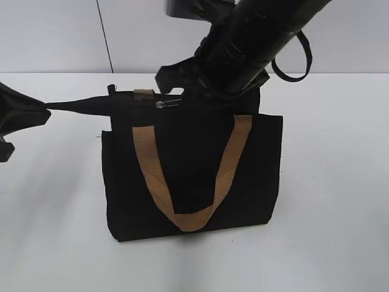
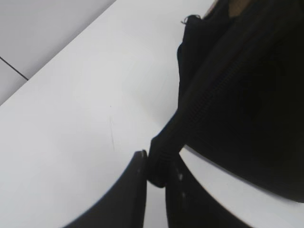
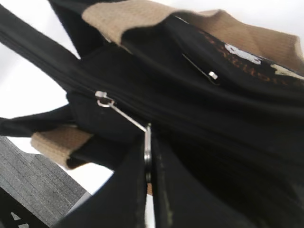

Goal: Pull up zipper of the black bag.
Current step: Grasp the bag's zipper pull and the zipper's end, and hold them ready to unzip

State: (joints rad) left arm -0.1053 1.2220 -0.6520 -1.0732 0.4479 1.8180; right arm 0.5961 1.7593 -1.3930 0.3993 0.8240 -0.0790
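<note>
Nearest the lens in the exterior view, the right arm (image 1: 267, 36) slants down from the top edge to the black bag (image 1: 194, 176), which stands upright on the white worktop (image 1: 340, 231). Its tan webbing handle (image 1: 188, 176) hangs in a loop down the front panel. Along the top edge runs the zipper (image 3: 71, 78), and its silver pull tab (image 3: 121, 114) is pinched between the closed jaws of the right gripper (image 3: 148, 152). At the left, the left gripper (image 2: 154, 171) is clamped on the black zipper tail (image 1: 79, 104) (stretched taut and level from the bag's upper left corner).
</note>
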